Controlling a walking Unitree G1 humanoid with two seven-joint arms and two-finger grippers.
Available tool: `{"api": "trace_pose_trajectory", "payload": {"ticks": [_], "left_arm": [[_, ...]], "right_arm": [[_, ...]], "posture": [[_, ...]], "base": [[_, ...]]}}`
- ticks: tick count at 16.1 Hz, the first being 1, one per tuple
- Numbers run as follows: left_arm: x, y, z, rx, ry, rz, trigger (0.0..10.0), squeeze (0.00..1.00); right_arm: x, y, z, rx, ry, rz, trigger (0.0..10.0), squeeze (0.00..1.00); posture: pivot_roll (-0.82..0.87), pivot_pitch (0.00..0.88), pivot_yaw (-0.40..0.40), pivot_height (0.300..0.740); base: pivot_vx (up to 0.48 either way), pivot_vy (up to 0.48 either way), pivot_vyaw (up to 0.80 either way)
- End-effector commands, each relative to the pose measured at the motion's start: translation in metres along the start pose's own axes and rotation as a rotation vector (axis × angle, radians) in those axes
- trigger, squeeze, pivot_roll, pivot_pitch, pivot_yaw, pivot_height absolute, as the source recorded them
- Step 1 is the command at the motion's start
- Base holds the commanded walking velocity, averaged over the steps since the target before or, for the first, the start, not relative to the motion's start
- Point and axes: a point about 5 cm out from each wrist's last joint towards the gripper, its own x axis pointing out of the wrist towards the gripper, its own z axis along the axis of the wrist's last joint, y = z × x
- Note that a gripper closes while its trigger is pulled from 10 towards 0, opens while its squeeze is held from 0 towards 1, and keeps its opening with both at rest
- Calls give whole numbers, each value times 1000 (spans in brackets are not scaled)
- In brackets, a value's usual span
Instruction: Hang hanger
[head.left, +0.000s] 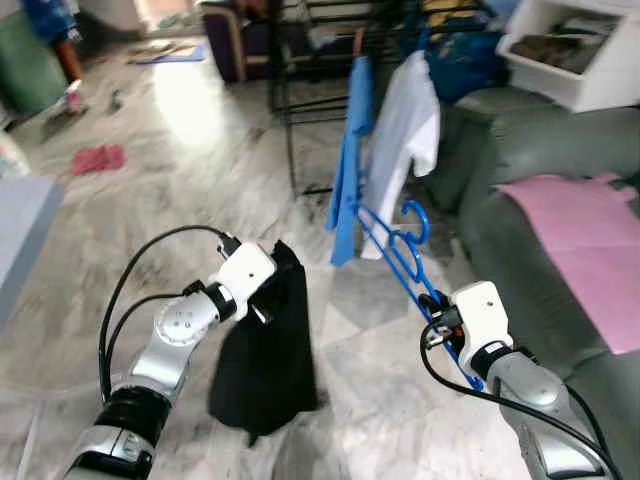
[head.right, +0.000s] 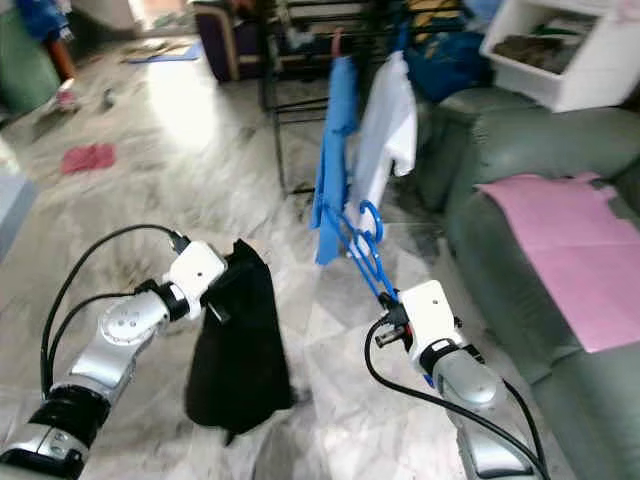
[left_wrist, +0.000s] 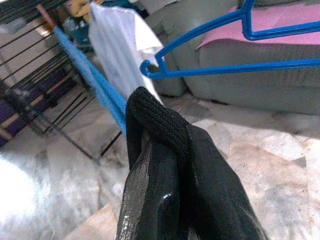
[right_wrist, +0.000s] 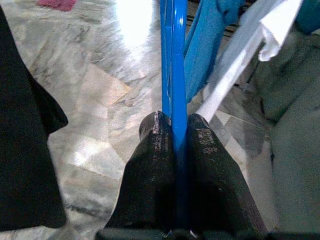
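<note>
Hanger (head.left: 395, 245), thin, stiff, light plastic, sits pinched at its bar in the right gripper (right_wrist: 175, 131); left gripper (left_wrist: 165, 150) clamps black cloth (head.left: 268, 340).

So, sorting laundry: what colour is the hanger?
Blue; the hanger shows best in the right wrist view.

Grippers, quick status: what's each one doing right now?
Left gripper: closed on the black garment.
Right gripper: closed on the blue hanger.
</note>
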Motion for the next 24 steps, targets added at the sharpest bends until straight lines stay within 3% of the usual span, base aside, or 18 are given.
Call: {"api": "trace_pose_trajectory", "payload": {"ticks": [1,8,11,17,24], "left_arm": [[1,2,5,7,-34,-2,10000,0],[2,1,4,-12,-38,2,10000,0],[2,0,3,-17,-34,-4,10000,0],[3,-6,3,-160,-65,48,10000,0],[4,-8,4,-153,-56,21,10000,0]], "right_arm": [[0,1,6,-16,-28,5,10000,0],[0,4,4,-21,-23,9,10000,0],[-1,4,2,-25,-20,8,10000,0],[-1,6,1,-36,-13,10,10000,0],[2,6,1,-52,-14,3,10000,0]], "posture": [[-26,67,-1,740],[-34,65,-4,740],[-35,67,-3,740],[-32,73,-6,740],[-35,73,-6,740]], "base": [[281,0,-644],[291,0,-629],[180,346,0],[0,0,0],[0,373,0]]}}
